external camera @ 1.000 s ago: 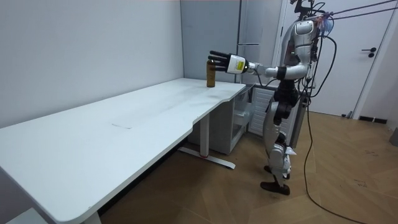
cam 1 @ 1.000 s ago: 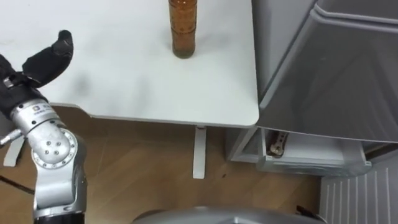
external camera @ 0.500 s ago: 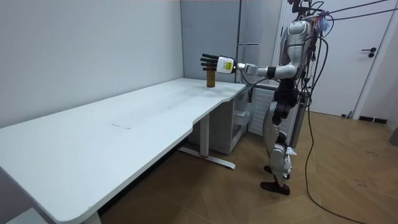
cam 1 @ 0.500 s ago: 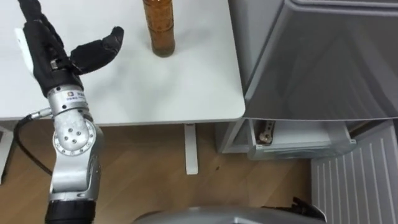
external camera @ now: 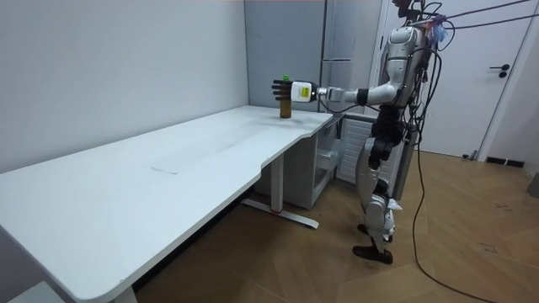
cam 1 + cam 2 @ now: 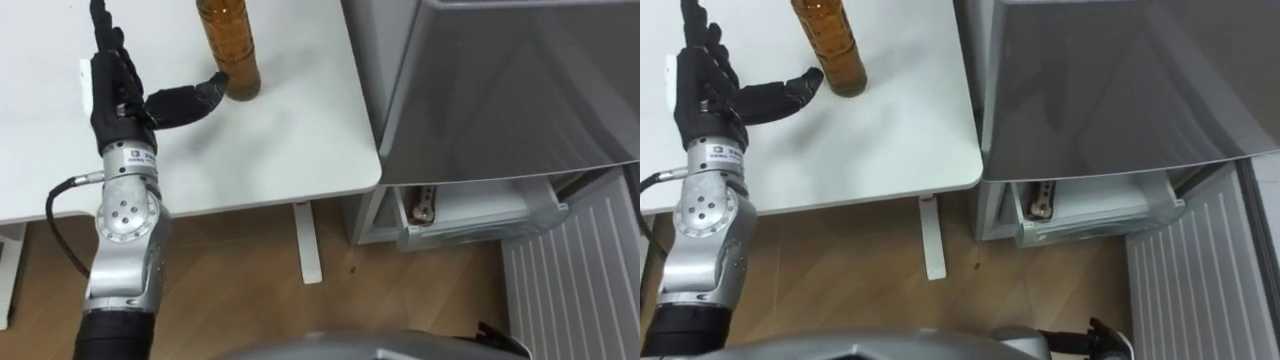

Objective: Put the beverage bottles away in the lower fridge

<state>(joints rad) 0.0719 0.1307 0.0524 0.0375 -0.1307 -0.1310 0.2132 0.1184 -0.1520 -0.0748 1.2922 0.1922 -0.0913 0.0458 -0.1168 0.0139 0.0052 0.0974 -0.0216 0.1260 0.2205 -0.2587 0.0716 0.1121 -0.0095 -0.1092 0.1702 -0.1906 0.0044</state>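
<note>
An amber drink bottle stands upright on the white table, close to its right front corner. My left hand is open just left of the bottle, fingers straight and pointing away from me. Its thumb sticks out to the right, and the tip is close to the bottle, well above its base. In the room view the bottle has a green cap, and the left hand is level with it at the end of my stretched arm. I stand at the table's end, beside the fridge.
The grey fridge rises right of the table. Its lower compartment is open, showing a pale drawer, with the ribbed inside of its door swung out at the far right. Wooden floor lies below the table edge.
My left hand has moved right across the table to the bottle, bringing the thumb close to it, well above its base. The head camera has shifted too, so the whole scene sits further left.
</note>
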